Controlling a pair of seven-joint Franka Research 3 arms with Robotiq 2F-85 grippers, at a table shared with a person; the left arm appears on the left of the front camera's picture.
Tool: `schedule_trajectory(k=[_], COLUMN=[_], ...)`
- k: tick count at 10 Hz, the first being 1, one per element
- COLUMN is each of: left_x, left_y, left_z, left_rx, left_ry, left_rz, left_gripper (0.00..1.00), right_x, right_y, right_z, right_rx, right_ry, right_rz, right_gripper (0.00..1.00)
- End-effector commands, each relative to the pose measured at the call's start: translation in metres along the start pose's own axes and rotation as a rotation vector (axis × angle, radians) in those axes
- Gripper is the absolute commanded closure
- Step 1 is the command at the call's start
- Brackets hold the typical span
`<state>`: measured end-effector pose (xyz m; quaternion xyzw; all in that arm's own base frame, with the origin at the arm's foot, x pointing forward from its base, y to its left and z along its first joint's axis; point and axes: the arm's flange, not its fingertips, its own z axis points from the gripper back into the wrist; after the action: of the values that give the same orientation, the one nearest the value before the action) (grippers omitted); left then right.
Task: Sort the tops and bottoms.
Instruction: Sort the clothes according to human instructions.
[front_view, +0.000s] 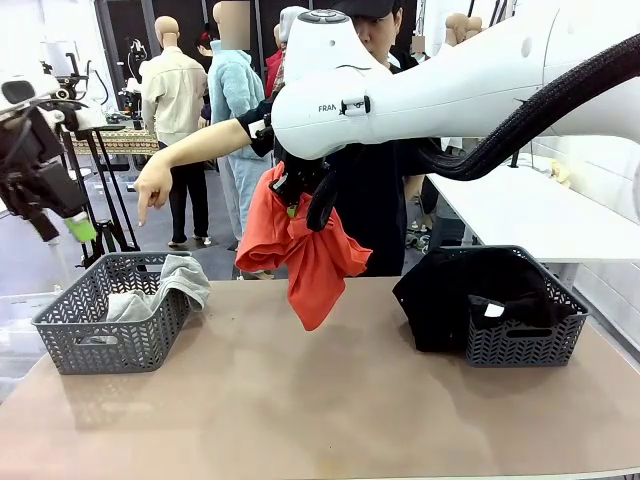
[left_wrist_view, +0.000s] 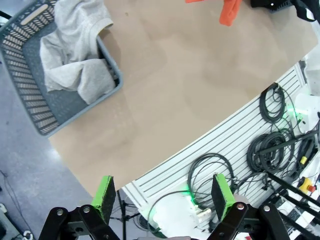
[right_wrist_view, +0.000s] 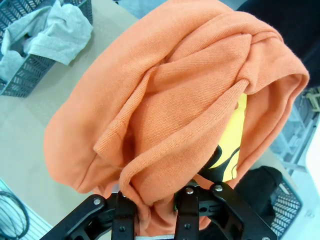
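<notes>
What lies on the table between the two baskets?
Front view: bare tabletop between the left basket and right basket; the orange garment hangs above it.

The only readable print is "FRA", black letters cut off at the joint, on the white plastic shell of the right robot arm (front_view: 330, 108), near twelve o'clock.

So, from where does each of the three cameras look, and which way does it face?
Front view: between the arms, facing the person across the table; right claw holds the orange top.
Left wrist view: high up, facing down at the table edge; open left claw.
Right wrist view: along the right claw, shut on the orange top.
Shared: grey top in the left basket, in all three.
</notes>
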<state>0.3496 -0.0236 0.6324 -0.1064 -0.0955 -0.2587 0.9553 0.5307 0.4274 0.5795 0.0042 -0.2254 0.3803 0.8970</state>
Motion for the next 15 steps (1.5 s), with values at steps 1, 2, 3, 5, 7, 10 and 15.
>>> schedule_trajectory(k=[1, 2, 3, 5, 7, 10, 15], left_x=[-0.029, -0.039, -0.045, -0.052, -0.057, -0.054, -0.054], left_y=[0.024, 0.037, 0.051, 0.066, 0.075, 0.068, 0.068], left_z=[0.011, 0.018, 0.022, 0.039, 0.042, 0.039, 0.039], left_rx=[0.056, 0.049, 0.022, 0.048, 0.065, 0.03, 0.03], left_ry=[-0.028, -0.058, -0.071, -0.113, -0.112, -0.11, -0.11], left_rz=[-0.025, -0.017, -0.026, -0.043, -0.024, -0.013, -0.013], left_gripper=[0.0, 0.0, 0.0, 0.0, 0.0, 0.0, 0.0], right_x=[0.001, 0.001, 0.001, 0.001, 0.001, 0.055, 0.167], right_y=[-0.001, -0.001, -0.001, -0.001, -0.001, 0.019, 0.054], right_z=[0.004, 0.004, 0.004, 0.004, 0.004, -0.018, -0.025], right_rx=[-0.001, -0.001, -0.001, -0.001, -0.001, 0.132, 0.2], right_ry=[-0.002, -0.002, -0.002, -0.002, -0.002, -0.046, -0.305], right_rz=[-0.002, -0.002, -0.002, -0.002, -0.002, 0.178, 0.458], right_gripper=[1.0, 1.0, 1.0, 1.0, 1.0, 1.0, 1.0])
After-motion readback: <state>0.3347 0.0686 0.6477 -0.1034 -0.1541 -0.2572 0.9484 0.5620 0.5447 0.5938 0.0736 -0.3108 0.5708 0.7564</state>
